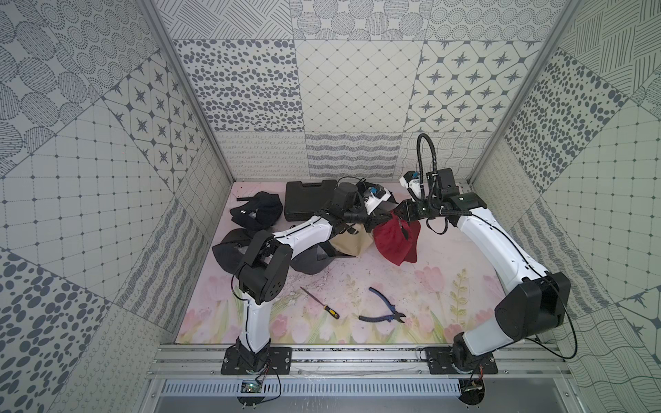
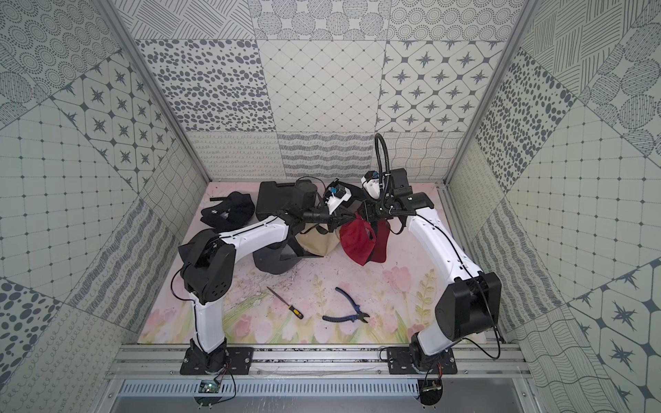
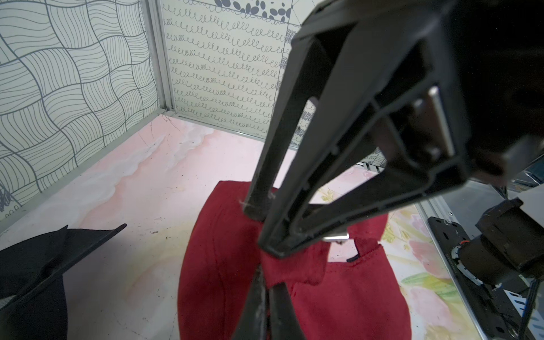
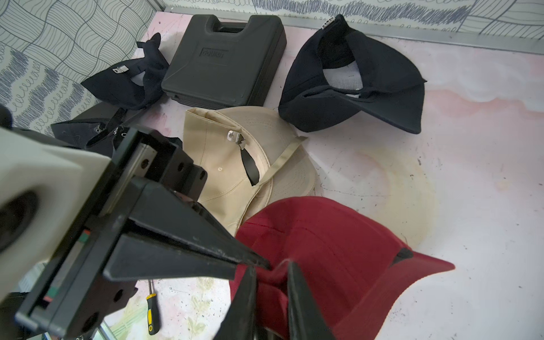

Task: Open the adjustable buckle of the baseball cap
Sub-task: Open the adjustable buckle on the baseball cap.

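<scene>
With the red cap (image 1: 393, 240) held up mid-frame in a top view and the left gripper (image 3: 264, 272) clamped on its back fabric, the right gripper (image 4: 271, 269), jaws narrow astride the strap with its hold unclear, should probably pinch beside the silver buckle (image 3: 335, 236) and pull steadily.

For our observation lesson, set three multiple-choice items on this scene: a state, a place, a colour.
1. The left hand is: A shut on the red cap; B open and empty; C out of view.
2. The pliers lie: A inside the red cap; B beside the screwdriver; C in the left hand.
3. The pliers' handles are: A red; B yellow; C blue.
Answers: A, its fingers pinch red fabric; B, they lie side by side in both top views; C, blue grips show.
</scene>
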Robot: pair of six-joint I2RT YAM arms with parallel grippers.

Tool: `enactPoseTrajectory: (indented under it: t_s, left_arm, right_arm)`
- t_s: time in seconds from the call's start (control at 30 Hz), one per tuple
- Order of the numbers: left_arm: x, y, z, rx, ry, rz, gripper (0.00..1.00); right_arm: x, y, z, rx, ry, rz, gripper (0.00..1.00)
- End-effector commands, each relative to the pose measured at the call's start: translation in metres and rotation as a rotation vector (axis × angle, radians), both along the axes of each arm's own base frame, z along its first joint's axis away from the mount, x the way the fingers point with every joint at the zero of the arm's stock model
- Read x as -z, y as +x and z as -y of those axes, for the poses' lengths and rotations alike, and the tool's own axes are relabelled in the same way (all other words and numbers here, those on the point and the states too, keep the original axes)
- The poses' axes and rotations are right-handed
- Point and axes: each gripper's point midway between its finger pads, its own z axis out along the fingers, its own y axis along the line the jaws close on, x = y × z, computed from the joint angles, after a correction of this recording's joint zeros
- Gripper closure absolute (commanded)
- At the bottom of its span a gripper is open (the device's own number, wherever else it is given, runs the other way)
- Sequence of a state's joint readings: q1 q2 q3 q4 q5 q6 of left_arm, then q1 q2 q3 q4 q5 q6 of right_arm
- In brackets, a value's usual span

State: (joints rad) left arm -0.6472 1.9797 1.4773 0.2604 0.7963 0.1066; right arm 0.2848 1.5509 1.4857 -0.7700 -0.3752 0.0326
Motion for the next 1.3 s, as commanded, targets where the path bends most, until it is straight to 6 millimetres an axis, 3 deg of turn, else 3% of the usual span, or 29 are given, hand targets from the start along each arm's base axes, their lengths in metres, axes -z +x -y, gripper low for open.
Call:
enactPoseTrajectory:
  t_s: [0.0,0.27,0.67,1.13,1.17,1.23,1.27]
  left_arm:
    - [-0.021,-0.007,0.005,0.030,-0.033,0.062,1.00]
    - [-0.017,-0.006,0.007,0.030,-0.024,0.045,1.00]
    - [0.000,0.008,0.008,-0.029,0.024,-0.010,1.00]
    - [0.002,0.023,0.012,-0.085,0.037,-0.066,1.00]
    - [0.003,0.023,0.013,-0.084,0.037,-0.070,1.00]
    - [0.002,0.023,0.014,-0.080,0.034,-0.075,1.00]
    - [0.002,0.023,0.014,-0.078,0.032,-0.078,1.00]
  right_arm:
    - [-0.009,0.003,-0.007,-0.027,0.013,0.030,0.83]
    - [-0.023,0.005,-0.002,-0.008,0.000,0.080,1.00]
    - [-0.049,-0.012,0.006,-0.003,0.014,0.179,1.00]
    - [-0.053,-0.044,0.015,0.021,0.049,0.196,1.00]
    - [-0.054,-0.047,0.016,0.025,0.053,0.204,0.90]
    - [-0.054,-0.052,0.018,0.027,0.056,0.216,0.53]
    - [-0.053,-0.053,0.019,0.031,0.056,0.220,0.43]
